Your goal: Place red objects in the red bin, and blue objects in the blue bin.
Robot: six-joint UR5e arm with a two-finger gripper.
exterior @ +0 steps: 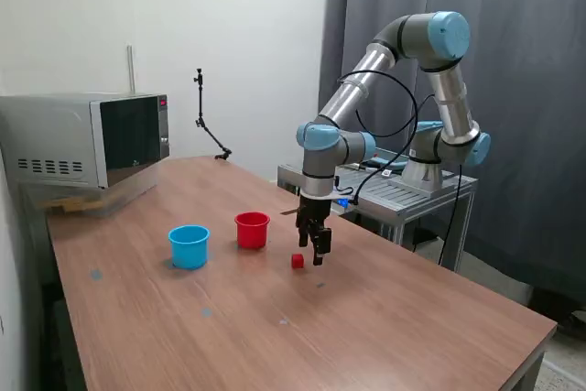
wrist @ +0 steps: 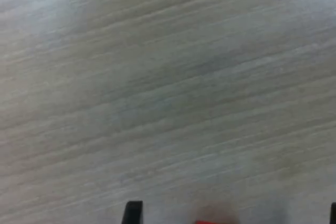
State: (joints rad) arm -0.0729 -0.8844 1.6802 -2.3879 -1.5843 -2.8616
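Observation:
A small red cube [exterior: 297, 261] lies on the wooden table, just to the exterior view's right of the red bin [exterior: 252, 230]. The light blue bin [exterior: 189, 246] stands further to the exterior view's left. My gripper [exterior: 320, 254] hangs low over the table right beside the cube, on its right in the exterior view, and I cannot tell whether they touch. In the wrist view the gripper [wrist: 233, 215] is open: one dark fingertip [wrist: 133, 212] and another at the frame edge stand wide apart, with a blurred sliver of the red cube [wrist: 212, 220] between them. No blue objects are in the wrist view.
A microwave [exterior: 87, 139] sits at the table's far corner on the exterior view's left. A thin black stand [exterior: 203, 116] rises at the back edge. The arm's base rests on a metal cart [exterior: 403, 191] beyond the table.

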